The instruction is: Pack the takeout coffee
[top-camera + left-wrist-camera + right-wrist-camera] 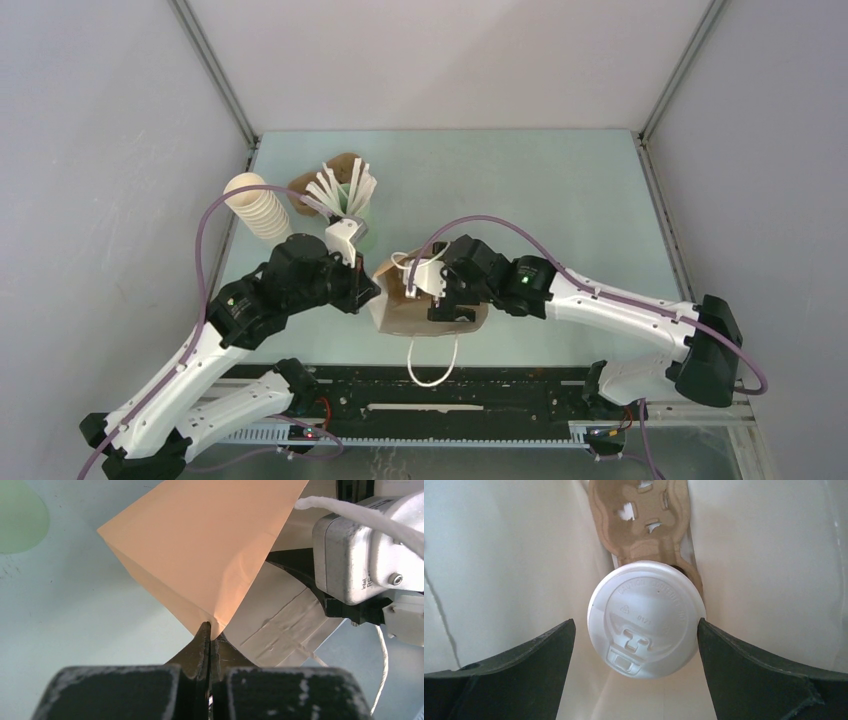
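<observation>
Here's the paper bag (425, 318), standing mouth up at the middle of the table's (570, 200) near edge. The left gripper (210, 630) has its jaws pressed together on the bag's left rim, pinching a fold of brown paper right at the crease. The right gripper (635, 622) reaches down into the mouth of the bag, jaws spread wide.

Between them sits the takeout coffee (646, 620), seen from above with its white lid on. It is seated in a brown cardboard carrier (644, 520) inside the bag, with pale inner walls on both sides.

One finger (524, 665) stands clear of the lid, with a gap showing. The other (749, 670) is right at the lid's rim, and I cannot tell whether it touches. This claw grips nothing.

Over by the table's left edge, toward the far corner, stands a stack of cream cups (255, 205). Just right of it is a green cup (20, 520) of white sticks.
</observation>
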Controlling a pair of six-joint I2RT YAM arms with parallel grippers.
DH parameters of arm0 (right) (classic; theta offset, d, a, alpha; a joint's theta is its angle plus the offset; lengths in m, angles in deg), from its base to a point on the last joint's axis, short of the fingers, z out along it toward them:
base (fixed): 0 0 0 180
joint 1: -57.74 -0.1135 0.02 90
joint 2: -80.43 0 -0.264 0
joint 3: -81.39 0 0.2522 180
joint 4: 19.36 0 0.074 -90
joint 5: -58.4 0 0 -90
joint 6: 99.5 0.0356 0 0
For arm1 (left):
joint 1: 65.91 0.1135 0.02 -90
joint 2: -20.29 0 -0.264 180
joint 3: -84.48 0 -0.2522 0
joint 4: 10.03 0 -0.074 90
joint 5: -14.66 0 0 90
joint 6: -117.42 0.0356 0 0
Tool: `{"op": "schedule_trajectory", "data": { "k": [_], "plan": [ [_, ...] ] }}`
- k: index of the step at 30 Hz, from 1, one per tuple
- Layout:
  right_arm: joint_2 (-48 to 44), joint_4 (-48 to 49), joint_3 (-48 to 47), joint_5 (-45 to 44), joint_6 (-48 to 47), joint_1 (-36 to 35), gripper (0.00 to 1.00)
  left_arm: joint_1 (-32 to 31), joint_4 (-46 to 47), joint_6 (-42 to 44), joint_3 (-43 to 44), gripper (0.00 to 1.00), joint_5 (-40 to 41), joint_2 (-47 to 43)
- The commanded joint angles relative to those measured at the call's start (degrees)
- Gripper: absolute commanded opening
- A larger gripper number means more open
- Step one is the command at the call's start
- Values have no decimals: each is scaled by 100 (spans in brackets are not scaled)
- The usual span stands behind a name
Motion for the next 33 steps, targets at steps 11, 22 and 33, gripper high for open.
{"op": "schedule_trajectory", "data": {
  "k": [11, 22, 33],
  "plan": [
    [584, 172, -541, -239, 409, -214, 99, 38, -503, 118, 29, 0, 29, 30],
    [324, 250, -217, -320, 492, 3, 84, 60, -519, 75, 23, 0, 104, -21],
    [-192, 231, 627, -38, 163, 401, 57, 101, -564, 15, -2, 0, 130, -68]
  ]
}}
